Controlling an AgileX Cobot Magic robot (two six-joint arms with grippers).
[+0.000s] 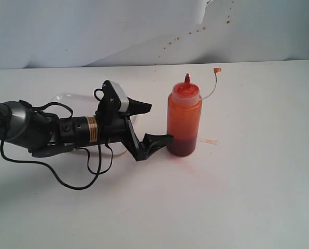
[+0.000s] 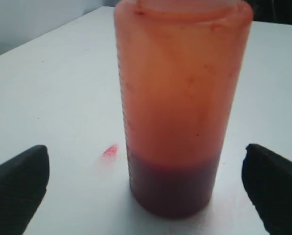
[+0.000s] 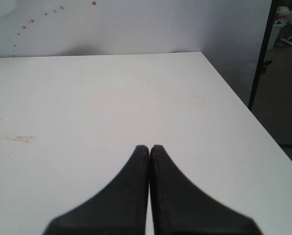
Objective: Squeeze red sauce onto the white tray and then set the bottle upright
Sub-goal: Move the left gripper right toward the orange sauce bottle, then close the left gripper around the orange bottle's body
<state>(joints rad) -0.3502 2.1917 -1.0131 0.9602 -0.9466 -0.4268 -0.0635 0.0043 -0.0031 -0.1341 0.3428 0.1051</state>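
Exterior view, bottle [image 1: 184, 122] upright, nozzle [image 1: 187, 78] up, left claw [image 1: 159, 123] wide beside it, right claw [image 3: 149, 149] closed.

The table [image 1: 248, 197] carries the upright bottle [image 1: 184, 122] and the white tray [image 1: 74, 99].

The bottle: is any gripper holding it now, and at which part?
Nothing is held. The left gripper is open, its jaws on either side of the bottle without touching it, and the bottle stands free. The right gripper is shut on nothing.

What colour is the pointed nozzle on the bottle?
The bottle has a red nozzle, clearest in the exterior view.
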